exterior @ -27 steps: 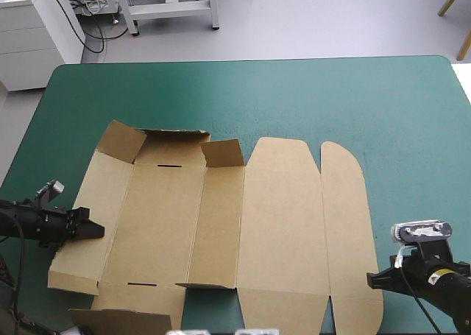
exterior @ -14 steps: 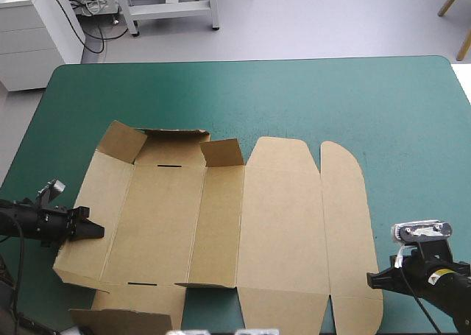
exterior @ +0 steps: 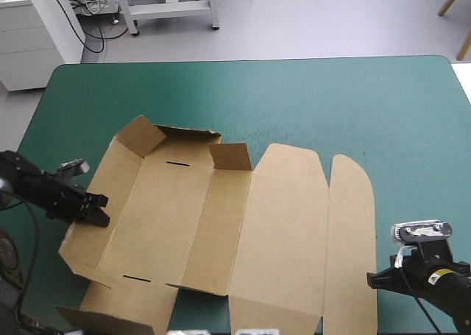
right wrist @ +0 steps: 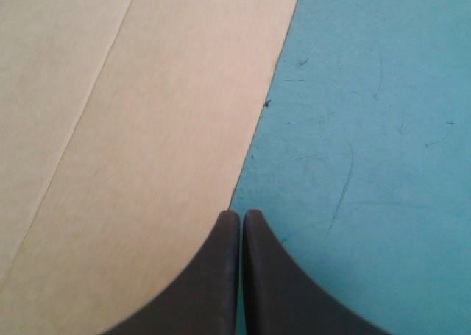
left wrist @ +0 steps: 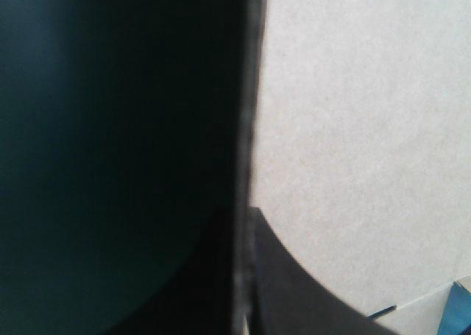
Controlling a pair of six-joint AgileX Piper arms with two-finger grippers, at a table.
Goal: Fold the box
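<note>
Both closed — left gripper clamps the box; right gripper beside it.

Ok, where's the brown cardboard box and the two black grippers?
Brown cardboard box [exterior: 280, 224]: high view, wide middle panel.
Left black gripper [exterior: 99, 210]: high view, fingertips.
Right black gripper [right wrist: 241, 216]: right wrist view, fingertips.
</note>
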